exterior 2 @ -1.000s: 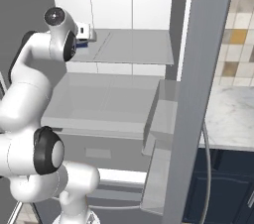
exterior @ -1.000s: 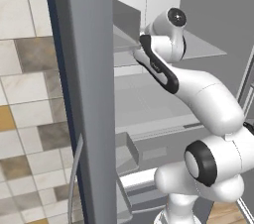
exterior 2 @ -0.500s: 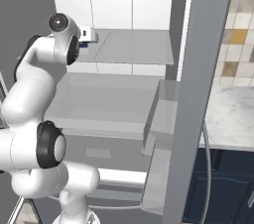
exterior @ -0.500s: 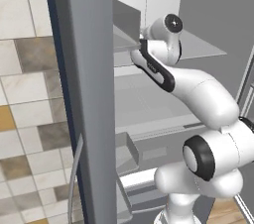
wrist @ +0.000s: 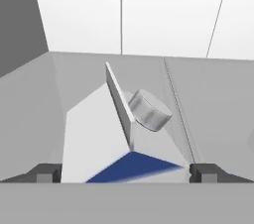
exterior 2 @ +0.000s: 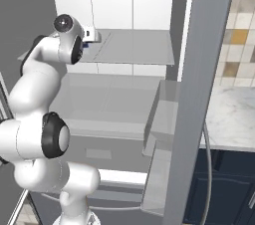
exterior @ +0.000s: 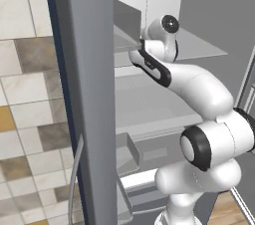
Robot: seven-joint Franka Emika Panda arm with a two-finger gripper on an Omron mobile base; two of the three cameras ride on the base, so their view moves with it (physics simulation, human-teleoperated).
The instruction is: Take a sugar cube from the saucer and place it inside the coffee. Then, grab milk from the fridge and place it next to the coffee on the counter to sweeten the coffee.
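The fridge (exterior: pixel 89 69) stands open, and its big grey door runs down the left half of the left base view and the right half of the right base view. The white arm reaches up to a grey shelf (exterior 2: pixel 134 50) near the top of the fridge. In the hand view the milk (wrist: pixel 116 139) sits at the bottom middle of the frame, very close to the camera (you can see its slanted top, its round cap and the dark blue patch). It stands on the shelf with the white back wall behind it. The fingers (wrist: pixel 127 172) are spread wide, one dark tip at the lower left and one at the lower right, with the milk between them. I cannot tell if they touch it. In the right base view a bit of white bench (exterior 2: pixel 231 119) shows at the right edge.
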